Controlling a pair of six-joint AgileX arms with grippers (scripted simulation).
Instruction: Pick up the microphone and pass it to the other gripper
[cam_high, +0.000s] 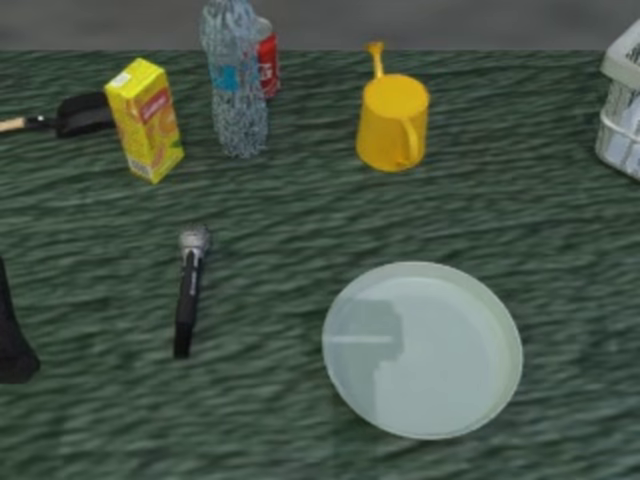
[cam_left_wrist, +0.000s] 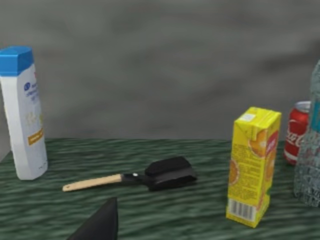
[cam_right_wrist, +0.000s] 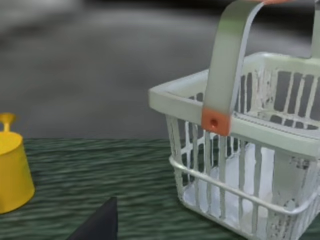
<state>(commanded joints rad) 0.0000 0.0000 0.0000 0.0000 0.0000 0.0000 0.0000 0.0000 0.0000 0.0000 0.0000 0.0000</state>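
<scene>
**Microphone waits, nothing picked up yet**

Black and grey, the microphone (cam_high: 189, 290) lies flat on the green table (cam_high: 300, 200), left of the middle. Its round mesh head points to the far side and its stick handle points to the near side. Nothing touches it.

To its right sits a pale round plate (cam_high: 500, 330), well apart from it. Along the far side stand a yellow juice carton (cam_high: 145, 120), a clear water bottle (cam_high: 234, 85) with a red can (cam_high: 267, 55) behind it, and a yellow watering can (cam_high: 393, 122). A black flat tool with a pale handle (cam_high: 70, 115) lies at the far left (that one is not the microphone). A white basket (cam_high: 622, 110) sits at the far right edge.

The left arm shows only as a dark shape at the left edge of the table, near the microphone but not on it. The left gripper (cam_left_wrist: 97, 225) shows just one dark finger tip in its wrist view, so I cannot tell if the claw is apart or together. The right gripper (cam_right_wrist: 97, 225) is the same: one tip, cannot tell.

So the job looks not yet begun. All of it is left: grab the microphone, lift it, and hand it to the other gripper.
</scene>
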